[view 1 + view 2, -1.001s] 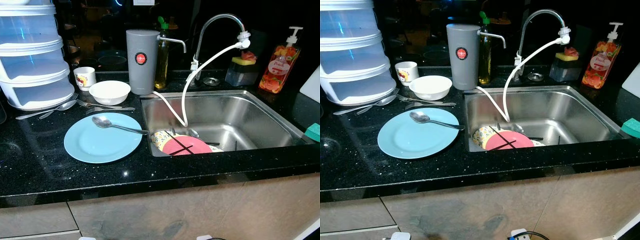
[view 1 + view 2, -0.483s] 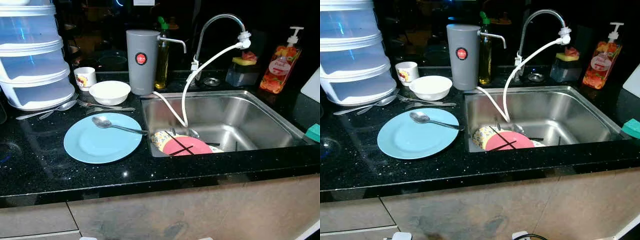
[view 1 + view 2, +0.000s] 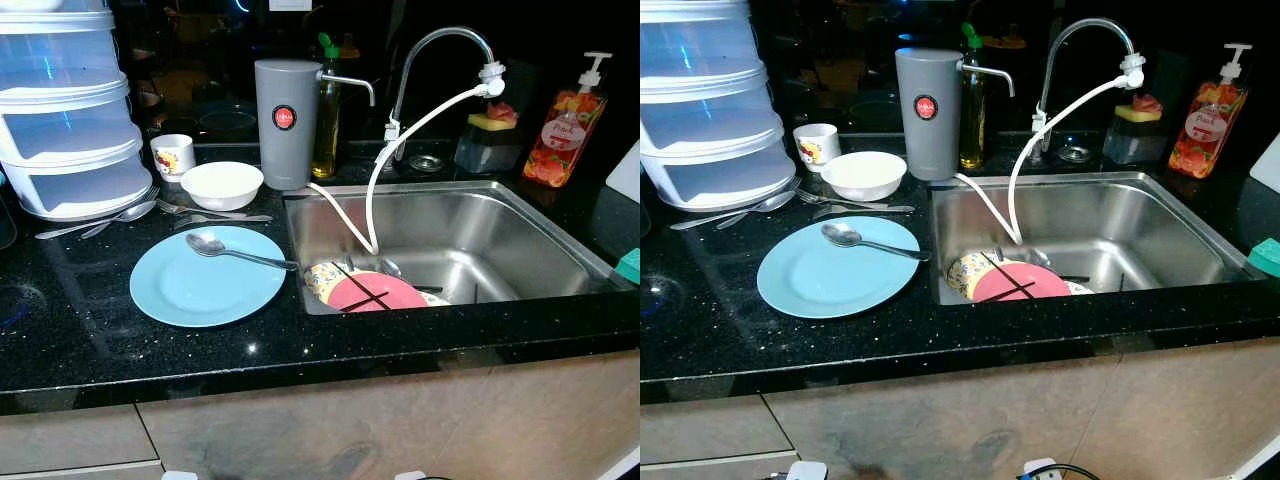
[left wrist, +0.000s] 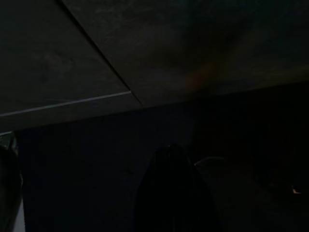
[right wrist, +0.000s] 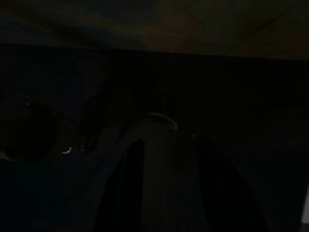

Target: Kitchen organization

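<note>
Standing before the counter, nothing sorted yet: blue plate (image 3: 207,288) with spoon (image 3: 236,251) lies left of centre, pink plate (image 3: 375,293) in sink (image 3: 520,225) at centre. Both grippers' finger states: cannot tell, wrist views dark.

At twelve o'clock from my sink (image 3: 520,215) the curved faucet (image 3: 440,45) rises, a white hose (image 3: 375,190) drooping from its spout into the basin. At two o'clock stands an orange soap dispenser (image 3: 566,135), beside a sponge holder (image 3: 485,140). Below the black countertop (image 3: 300,350) I see beige cabinet fronts (image 3: 400,430).
</note>
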`<state>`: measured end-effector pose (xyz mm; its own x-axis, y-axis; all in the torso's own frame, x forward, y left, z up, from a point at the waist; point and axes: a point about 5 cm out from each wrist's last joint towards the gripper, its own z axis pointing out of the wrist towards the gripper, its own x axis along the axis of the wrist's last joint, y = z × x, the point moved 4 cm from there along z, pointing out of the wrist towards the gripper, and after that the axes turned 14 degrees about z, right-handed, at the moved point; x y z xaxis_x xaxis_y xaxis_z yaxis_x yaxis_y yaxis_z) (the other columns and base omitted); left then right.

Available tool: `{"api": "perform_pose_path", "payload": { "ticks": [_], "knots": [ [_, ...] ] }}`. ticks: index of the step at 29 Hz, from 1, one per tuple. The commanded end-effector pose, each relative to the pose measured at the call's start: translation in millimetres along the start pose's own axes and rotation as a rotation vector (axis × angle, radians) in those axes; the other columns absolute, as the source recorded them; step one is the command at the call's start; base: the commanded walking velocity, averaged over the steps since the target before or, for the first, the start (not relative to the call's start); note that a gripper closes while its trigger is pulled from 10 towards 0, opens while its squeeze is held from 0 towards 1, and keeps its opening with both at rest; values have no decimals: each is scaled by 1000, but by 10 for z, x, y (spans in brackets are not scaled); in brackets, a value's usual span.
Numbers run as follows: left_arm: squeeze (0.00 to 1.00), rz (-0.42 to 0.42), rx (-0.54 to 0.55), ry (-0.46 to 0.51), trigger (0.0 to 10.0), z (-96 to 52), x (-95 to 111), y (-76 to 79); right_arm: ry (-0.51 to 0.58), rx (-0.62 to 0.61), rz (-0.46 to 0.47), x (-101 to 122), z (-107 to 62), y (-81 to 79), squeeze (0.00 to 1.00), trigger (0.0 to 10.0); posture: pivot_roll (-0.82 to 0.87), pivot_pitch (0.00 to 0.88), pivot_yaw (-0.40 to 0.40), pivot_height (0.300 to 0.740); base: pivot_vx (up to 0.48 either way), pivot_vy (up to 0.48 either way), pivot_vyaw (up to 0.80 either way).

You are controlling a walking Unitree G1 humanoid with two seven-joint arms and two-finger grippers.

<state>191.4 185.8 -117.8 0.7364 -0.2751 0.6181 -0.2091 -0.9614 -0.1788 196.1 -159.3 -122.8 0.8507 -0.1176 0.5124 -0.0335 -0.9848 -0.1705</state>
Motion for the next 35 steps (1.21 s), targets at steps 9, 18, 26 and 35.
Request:
{"api": "perform_pose_path", "payload": {
  "ticks": [9, 18, 26, 35],
  "knots": [
    [0, -1, 2, -49, 10000, -24, -125, -19, -22, -5, 8, -82, -13, 26, 0, 10000, 59, 22, -28, 740, 0, 0, 0],
    [0, 8, -13, -53, 10000, -9, -100, 76, -18, -15, 19, -98, -15, 29, 0, 10000, 48, 21, -22, 740, 0, 0, 0],
    [0, -2, -21, -47, 10000, 1, -68, 162, -13, -11, 18, -49, -7, 25, 0, 10000, 43, 17, -31, 740, 0, 0, 0],
    [0, 12, -17, -50, 10000, -10, -98, 103, -10, -22, 37, -49, -11, 51, 0, 10000, 49, 21, -20, 740, 0, 0, 0]
  ]
}}
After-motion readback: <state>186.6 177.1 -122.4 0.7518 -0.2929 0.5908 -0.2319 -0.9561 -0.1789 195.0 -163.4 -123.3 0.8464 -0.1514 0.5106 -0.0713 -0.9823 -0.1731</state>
